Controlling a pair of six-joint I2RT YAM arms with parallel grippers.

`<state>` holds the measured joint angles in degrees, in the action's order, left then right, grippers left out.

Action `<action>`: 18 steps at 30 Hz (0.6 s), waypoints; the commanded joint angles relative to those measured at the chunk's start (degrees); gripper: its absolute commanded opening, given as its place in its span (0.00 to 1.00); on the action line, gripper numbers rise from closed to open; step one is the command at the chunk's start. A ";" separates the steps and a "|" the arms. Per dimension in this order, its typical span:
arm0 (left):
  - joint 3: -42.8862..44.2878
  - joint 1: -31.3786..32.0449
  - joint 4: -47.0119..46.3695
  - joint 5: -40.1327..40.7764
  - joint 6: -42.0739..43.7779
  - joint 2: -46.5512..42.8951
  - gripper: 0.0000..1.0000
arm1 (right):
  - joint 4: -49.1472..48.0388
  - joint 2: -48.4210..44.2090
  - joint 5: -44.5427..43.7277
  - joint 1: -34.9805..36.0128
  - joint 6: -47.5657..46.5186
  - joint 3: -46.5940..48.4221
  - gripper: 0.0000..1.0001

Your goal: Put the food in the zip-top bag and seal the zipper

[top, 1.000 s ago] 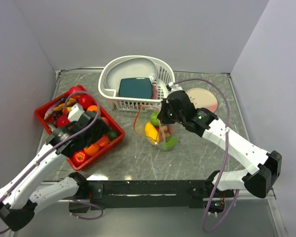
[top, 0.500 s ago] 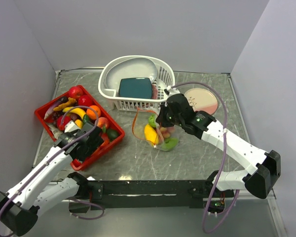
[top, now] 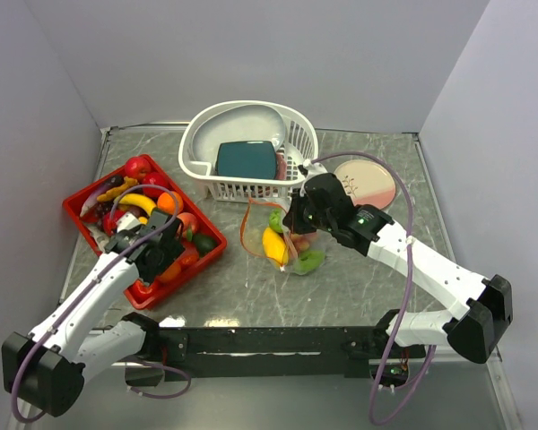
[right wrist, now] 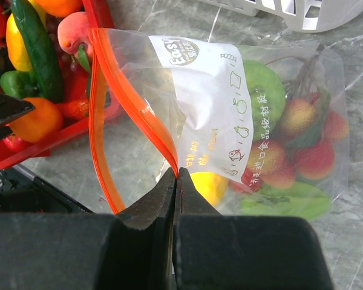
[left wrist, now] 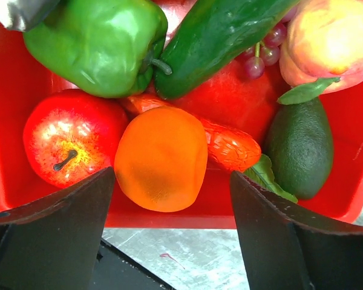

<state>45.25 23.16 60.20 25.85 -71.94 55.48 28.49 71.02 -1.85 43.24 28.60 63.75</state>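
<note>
The clear zip-top bag (top: 285,240) stands on the table, and my right gripper (top: 298,218) is shut on its mouth edge. In the right wrist view the fingertips (right wrist: 176,173) pinch the orange-red zipper (right wrist: 127,90), which hangs open in a loop. The bag (right wrist: 230,109) holds a yellow lemon (right wrist: 210,184), green pieces and red fruit. My left gripper (top: 157,255) hovers open over the near corner of the red tray (top: 221,249). An orange (left wrist: 160,157) lies between its spread fingers (left wrist: 78,217), untouched. Beside it are a red apple (left wrist: 66,145), a green pepper (left wrist: 97,48), a cucumber (left wrist: 218,36), an avocado (left wrist: 299,148) and a peach (left wrist: 333,42).
A white slotted basket (top: 202,170) with a teal slab (top: 247,159) stands behind the bag. A pink plate (top: 369,182) lies at the back right. More fruit, with a banana (top: 136,202), fills the far half of the tray. Grey walls close in left, back and right.
My left gripper has drawn back from the tray's middle to its near corner, over the orange. The right gripper stays shut on the bag's mouth and has shifted only slightly.
</note>
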 commanded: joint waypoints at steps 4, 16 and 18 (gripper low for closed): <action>0.27 -0.22 -1.93 1.40 0.05 1.99 0.82 | -2.12 -1.94 0.79 0.00 -1.09 -0.38 0.01; -0.96 -0.31 -5.01 1.66 -0.13 4.89 0.83 | -2.21 -1.59 1.49 0.00 -1.18 -0.38 0.01; -1.13 -0.31 -5.27 1.66 -0.04 5.94 0.83 | -2.21 -1.42 1.58 0.00 -1.18 -0.46 0.01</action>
<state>44.82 23.05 57.08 26.52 -71.79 60.12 27.90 70.94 -0.73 43.24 28.40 63.40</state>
